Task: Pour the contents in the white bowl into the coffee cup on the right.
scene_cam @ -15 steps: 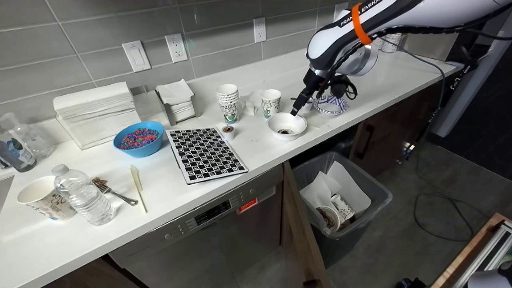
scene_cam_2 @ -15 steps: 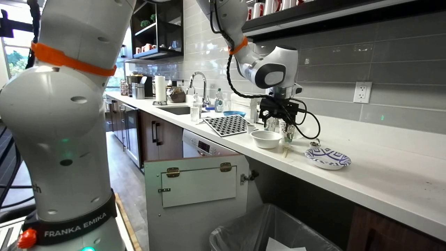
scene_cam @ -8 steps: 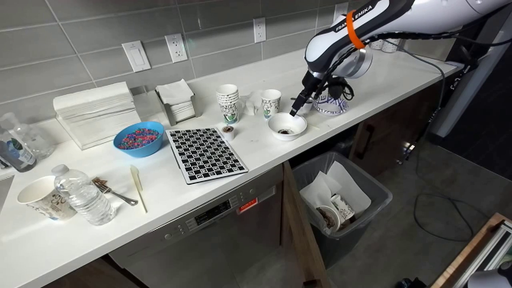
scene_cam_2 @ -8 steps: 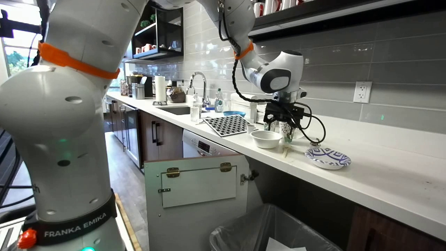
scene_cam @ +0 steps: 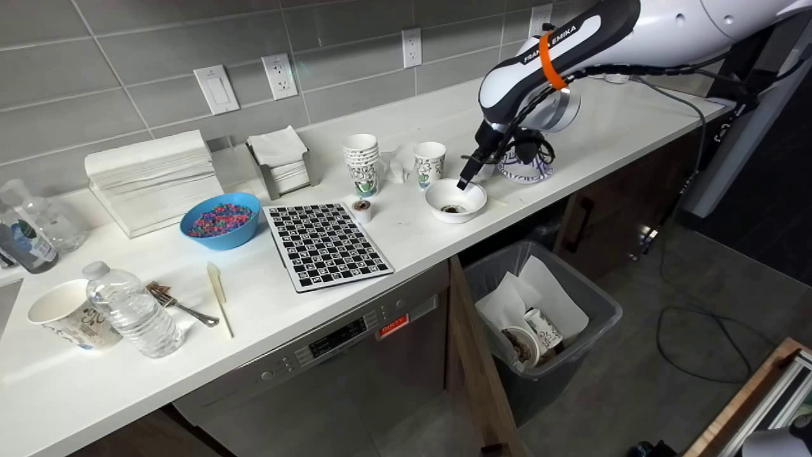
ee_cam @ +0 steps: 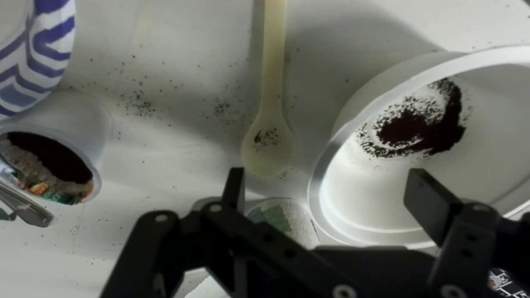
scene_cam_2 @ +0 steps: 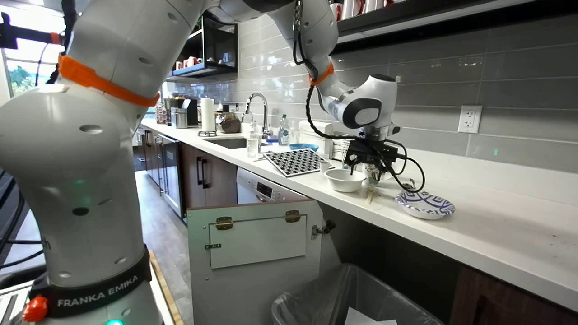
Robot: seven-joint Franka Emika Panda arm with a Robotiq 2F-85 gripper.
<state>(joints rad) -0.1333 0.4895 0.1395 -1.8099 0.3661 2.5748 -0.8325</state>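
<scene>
The white bowl (scene_cam: pixel 457 217) stands upright near the counter's front edge, with dark grounds inside; it also shows in an exterior view (scene_cam_2: pixel 344 182) and the wrist view (ee_cam: pixel 372 198). The coffee cup (scene_cam: pixel 430 164), a patterned paper cup, stands upright just behind the bowl; my gripper partly hides it in an exterior view (scene_cam_2: pixel 372 174) and the wrist view (ee_cam: pixel 292 219). My gripper (ee_cam: pixel 333 186) is open and empty above the bowl's cup-side rim. In the wrist view one finger is over the bowl's inside, the other outside its rim, by the cup. Contact cannot be told.
A plastic spoon (ee_cam: pixel 269 136) with spilled grounds lies beside the bowl. A small white pod cup (ee_cam: pixel 78 116) and a blue-patterned bowl (scene_cam_2: pixel 424 205) stand farther along. Stacked cups (scene_cam: pixel 361 165), a checkered board (scene_cam: pixel 327 247) and a blue bowl (scene_cam: pixel 235 238) stand on the other side.
My gripper has moved lower, toward the bowl's rim; in an exterior view it has also shifted right. The bowl and cup have not moved.
</scene>
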